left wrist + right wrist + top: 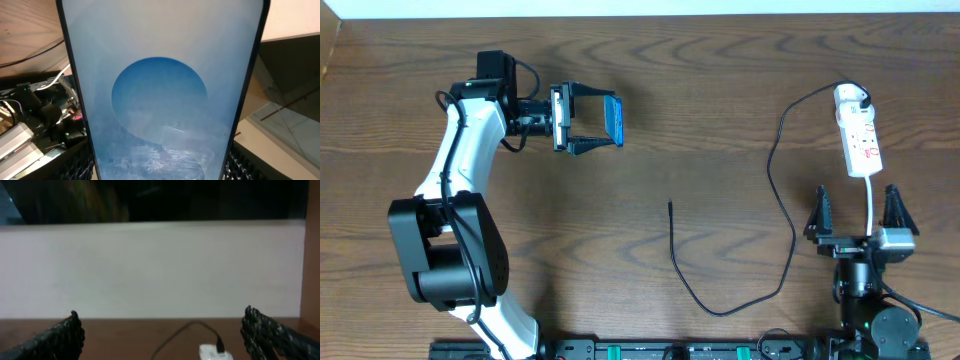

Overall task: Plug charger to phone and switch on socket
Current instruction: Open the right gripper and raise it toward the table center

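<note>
Overhead, left fingers [588, 146] clasped the slim blue-screened phone [615, 118]; thin black charger tip [670, 206] lay lower-right; right fingers [819, 215] gaped empty.

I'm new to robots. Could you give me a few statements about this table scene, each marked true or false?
1. The left gripper grips the slim blue-screened phone. True.
2. The thin black charger cable is plugged into the phone. False: its tip lies loose on the brown wooden table.
3. The right gripper clamps the narrow white power strip. False: it is open and empty, short of the strip.
4. The cable reaches a white plug on the strip. True.
</note>
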{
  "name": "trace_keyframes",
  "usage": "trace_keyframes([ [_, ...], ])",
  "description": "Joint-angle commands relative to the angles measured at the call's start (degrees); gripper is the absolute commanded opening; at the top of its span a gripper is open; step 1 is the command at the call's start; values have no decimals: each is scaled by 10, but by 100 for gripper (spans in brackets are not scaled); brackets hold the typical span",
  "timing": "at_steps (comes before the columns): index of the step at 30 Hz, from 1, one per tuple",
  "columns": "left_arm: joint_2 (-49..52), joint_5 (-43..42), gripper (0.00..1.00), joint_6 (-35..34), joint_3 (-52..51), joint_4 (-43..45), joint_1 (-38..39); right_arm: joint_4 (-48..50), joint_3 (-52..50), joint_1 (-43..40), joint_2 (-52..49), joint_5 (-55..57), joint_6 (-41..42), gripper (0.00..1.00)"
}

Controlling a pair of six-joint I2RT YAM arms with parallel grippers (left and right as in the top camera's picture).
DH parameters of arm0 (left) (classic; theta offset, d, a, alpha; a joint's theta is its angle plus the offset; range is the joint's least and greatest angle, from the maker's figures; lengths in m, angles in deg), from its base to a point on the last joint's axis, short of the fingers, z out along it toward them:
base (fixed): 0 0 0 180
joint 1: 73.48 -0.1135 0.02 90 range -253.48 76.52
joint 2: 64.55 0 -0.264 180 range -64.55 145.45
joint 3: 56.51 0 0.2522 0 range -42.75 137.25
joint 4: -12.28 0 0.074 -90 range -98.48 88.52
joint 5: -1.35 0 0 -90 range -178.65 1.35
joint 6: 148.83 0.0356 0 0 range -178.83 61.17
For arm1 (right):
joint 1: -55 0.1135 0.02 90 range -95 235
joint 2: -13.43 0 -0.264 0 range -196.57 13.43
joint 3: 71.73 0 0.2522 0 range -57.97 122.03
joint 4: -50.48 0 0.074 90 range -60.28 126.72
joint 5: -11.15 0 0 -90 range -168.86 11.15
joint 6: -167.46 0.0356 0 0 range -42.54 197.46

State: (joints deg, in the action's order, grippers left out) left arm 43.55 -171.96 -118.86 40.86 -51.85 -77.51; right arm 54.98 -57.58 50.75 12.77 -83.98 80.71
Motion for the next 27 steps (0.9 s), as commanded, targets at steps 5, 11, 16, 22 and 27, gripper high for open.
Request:
trace_keyframes([
  [5,-15,-30,8,0,4,-1,-1,56,0,3,3,-10,23,99],
  [11,-15,-30,8,-1,4,-1,-1,54,38,3,-44,-12,23,99],
  [16,-15,-30,7,-1,4,-1,-1,46,123,3,-159,-60,9,99],
  [22,-15,-30,8,-1,4,-1,-1,13,278,3,-356,-160,7,99],
  [27,-15,-30,8,-1,4,-1,-1,-114,447,3,-534,-241,20,99],
])
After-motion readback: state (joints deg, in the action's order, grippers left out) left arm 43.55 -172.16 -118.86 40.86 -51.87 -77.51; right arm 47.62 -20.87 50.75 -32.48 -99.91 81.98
